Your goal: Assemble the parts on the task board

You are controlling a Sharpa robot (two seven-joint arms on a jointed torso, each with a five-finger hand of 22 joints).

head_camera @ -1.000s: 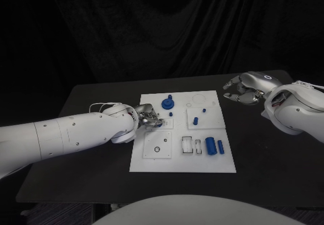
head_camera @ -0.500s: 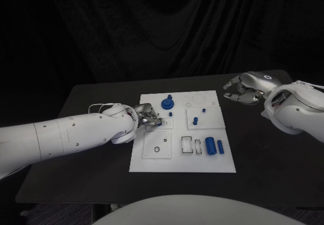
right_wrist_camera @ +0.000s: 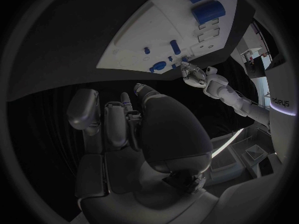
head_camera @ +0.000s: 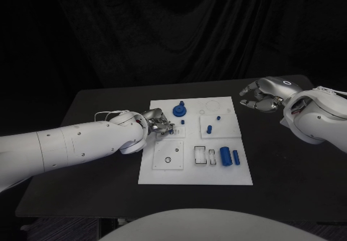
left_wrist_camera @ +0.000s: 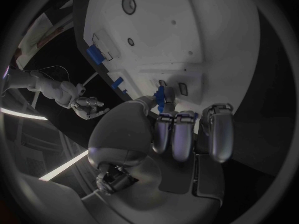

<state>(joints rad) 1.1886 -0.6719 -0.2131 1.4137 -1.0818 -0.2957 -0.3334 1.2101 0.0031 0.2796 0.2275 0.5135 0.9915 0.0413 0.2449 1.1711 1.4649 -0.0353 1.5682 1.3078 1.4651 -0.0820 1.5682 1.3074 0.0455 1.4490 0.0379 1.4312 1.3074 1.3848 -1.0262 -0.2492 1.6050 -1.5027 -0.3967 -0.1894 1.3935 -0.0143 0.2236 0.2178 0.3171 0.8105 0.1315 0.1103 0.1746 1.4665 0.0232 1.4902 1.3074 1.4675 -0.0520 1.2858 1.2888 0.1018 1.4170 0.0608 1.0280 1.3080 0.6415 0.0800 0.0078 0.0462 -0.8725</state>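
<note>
Pinching a small blue part point(left_wrist_camera: 163, 95) between its fingertips just above the task board point(head_camera: 224, 173) at its left side, the left hand point(head_camera: 158, 125) seems mid-insertion and next needs careful alignment, while the right hand point(head_camera: 258, 98) hovers empty, loosely curled.

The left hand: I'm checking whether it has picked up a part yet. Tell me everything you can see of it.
The left hand is silver and metallic-looking, on a white arm. It hangs over the left side of the white task board. In the left wrist view, a small blue part sits pinched at its fingertips, just above a small slot in the board. The other fingers curl alongside, holding nothing.
</note>
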